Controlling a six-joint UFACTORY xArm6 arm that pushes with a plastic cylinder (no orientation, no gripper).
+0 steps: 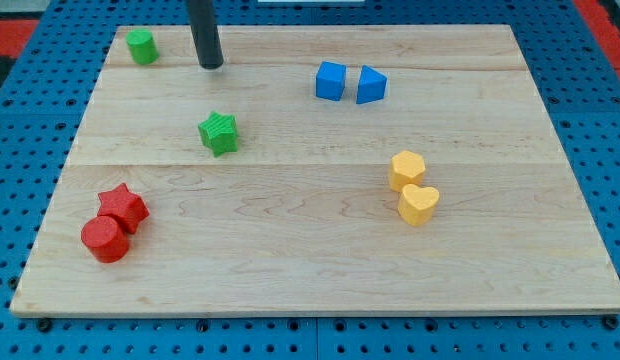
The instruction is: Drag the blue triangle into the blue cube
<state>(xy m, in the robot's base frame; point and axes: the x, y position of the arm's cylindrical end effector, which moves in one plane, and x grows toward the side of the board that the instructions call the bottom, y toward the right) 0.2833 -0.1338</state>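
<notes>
The blue cube (331,80) sits near the view's top, right of centre. The blue triangle (370,85) lies just to its right, with a very thin gap or light contact between them. My tip (211,64) is at the view's top left of centre, well to the left of both blue blocks and not touching any block.
A green cylinder (142,46) stands at the top left, a green star (219,132) below my tip. A red star (123,207) and red cylinder (105,239) sit at the bottom left. A yellow hexagon (407,169) and yellow heart (418,203) sit at the right. The wooden board (320,270) lies on a blue pegboard.
</notes>
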